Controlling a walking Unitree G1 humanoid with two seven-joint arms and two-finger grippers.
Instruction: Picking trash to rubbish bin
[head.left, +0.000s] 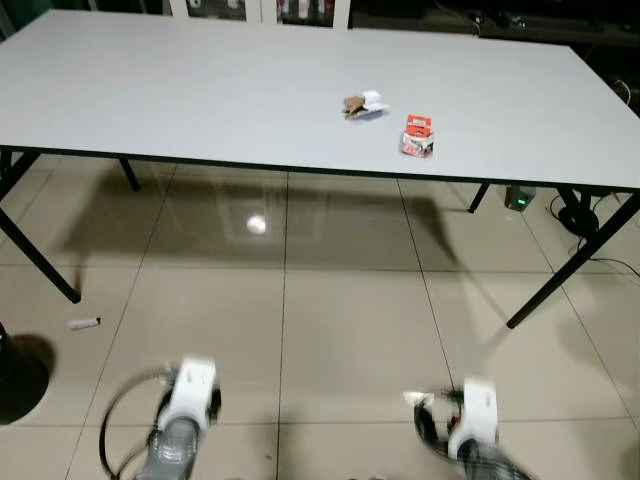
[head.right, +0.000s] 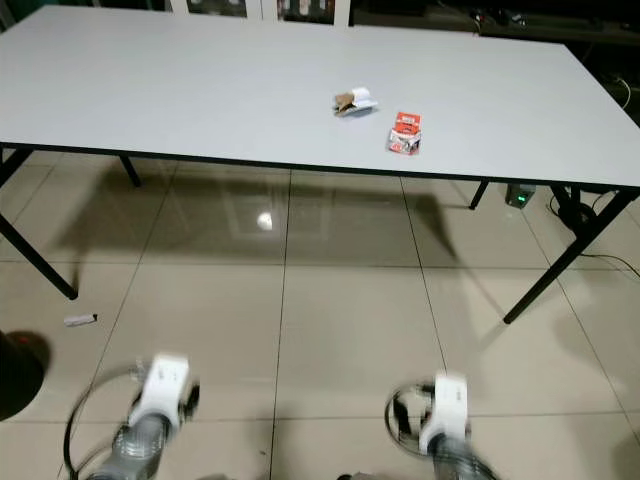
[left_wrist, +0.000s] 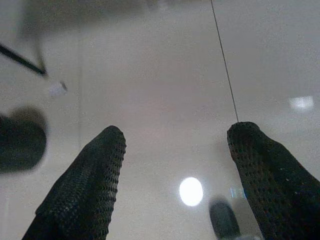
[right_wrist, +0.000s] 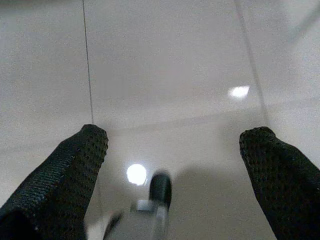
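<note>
Red carton (head.left: 418, 135) at my one o'clock on the counter (head.left: 200, 90) looks light, crushable; I'd pinch its sides, both claws (left_wrist: 172, 175) (right_wrist: 175, 170) wide open, empty.

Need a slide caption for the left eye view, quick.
Two trash items, a red packet and crumpled wrapper, lie on the grey table.

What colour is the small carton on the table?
The small carton is red and white, clearest in the left eye view.

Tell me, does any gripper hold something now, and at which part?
Nothing is held. The left gripper and the right gripper are both open above the floor.
</note>
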